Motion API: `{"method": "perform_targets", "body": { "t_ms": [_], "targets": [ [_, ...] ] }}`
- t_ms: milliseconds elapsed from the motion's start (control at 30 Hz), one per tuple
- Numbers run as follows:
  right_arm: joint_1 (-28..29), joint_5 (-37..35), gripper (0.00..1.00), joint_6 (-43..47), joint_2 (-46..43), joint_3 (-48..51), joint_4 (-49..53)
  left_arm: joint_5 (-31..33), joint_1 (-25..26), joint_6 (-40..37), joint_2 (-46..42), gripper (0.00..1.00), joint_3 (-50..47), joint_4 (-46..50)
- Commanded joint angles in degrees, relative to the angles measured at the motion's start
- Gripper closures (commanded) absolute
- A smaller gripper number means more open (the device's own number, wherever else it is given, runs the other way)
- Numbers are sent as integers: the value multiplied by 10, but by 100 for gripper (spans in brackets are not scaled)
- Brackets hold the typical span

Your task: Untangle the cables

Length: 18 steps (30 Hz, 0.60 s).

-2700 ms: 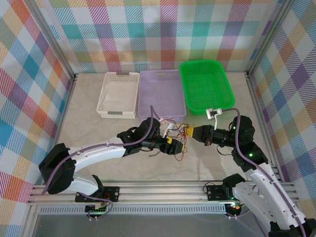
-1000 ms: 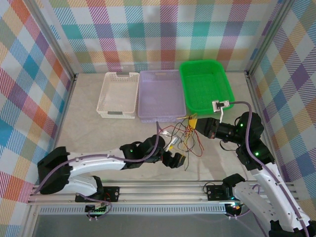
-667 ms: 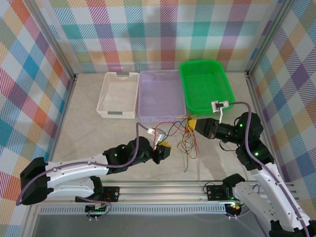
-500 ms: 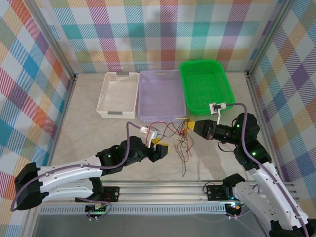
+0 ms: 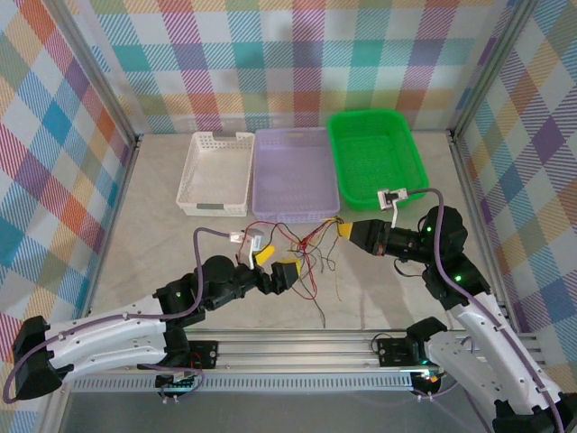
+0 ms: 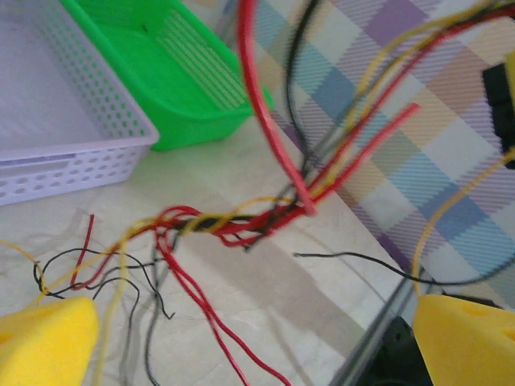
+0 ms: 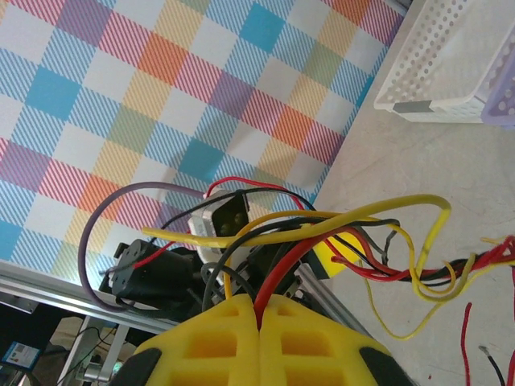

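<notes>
A pale table (image 5: 162,244) sits inside plaid walls, with both arms reaching in from the bottom edge of the overhead view. Nearest, at lower centre, the left gripper (image 6: 257,338) has its yellow pads (image 6: 44,338) spread wide. Strands pass between them, but nothing is pinched.

The cables (image 6: 225,223) lie just beyond it as a red, yellow and black bundle, twisted together in the middle. Loose ends trail down towards the bottom of the frame. To the right of centre, the right gripper (image 7: 259,322) has its pads pressed together on one end of that bundle — the red and yellow strands rise straight out of the seam.

Along the top of the table stand a white basket (image 5: 214,209), a lavender tray (image 5: 288,215) and a green tray (image 5: 365,114), with the wires reaching the front edge of the lavender tray in the overhead view.

The main risk is the twist. If the left pads close on several strands at once and pull away from the right gripper, the braid probably tightens into a knot. A hard tug could also slip the thin wires out of the right clamp.

A second ago the left gripper sat further right, under the hanging strands. It has since drawn back to the left and opened — and the bundle now spreads wider between the two grippers.
</notes>
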<state>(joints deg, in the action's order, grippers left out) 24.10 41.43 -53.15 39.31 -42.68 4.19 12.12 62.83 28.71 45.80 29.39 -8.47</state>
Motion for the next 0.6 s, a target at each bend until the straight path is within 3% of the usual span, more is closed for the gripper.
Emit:
{"method": "perform_targets", "body": {
  "t_ms": [0, 100, 200, 333, 567],
  "targets": [
    [8, 8, 100, 6, -2, 9, -38, 62, -17, 29, -20, 0, -4, 5],
    [11, 11, 100, 8, -6, 16, -39, 91, -36, 37, -31, 0, 2, 25],
    [14, 11, 100, 5, -11, 29, -43, 76, -77, 63, -32, 0, 8, 35],
    [17, 11, 100, -4, -13, 52, -63, 24, -121, 92, -20, 0, 12, 22],
    [24, 18, 100, 1, -6, 50, -74, -80, -123, 129, 14, 0, -2, -62]
  ]
}}
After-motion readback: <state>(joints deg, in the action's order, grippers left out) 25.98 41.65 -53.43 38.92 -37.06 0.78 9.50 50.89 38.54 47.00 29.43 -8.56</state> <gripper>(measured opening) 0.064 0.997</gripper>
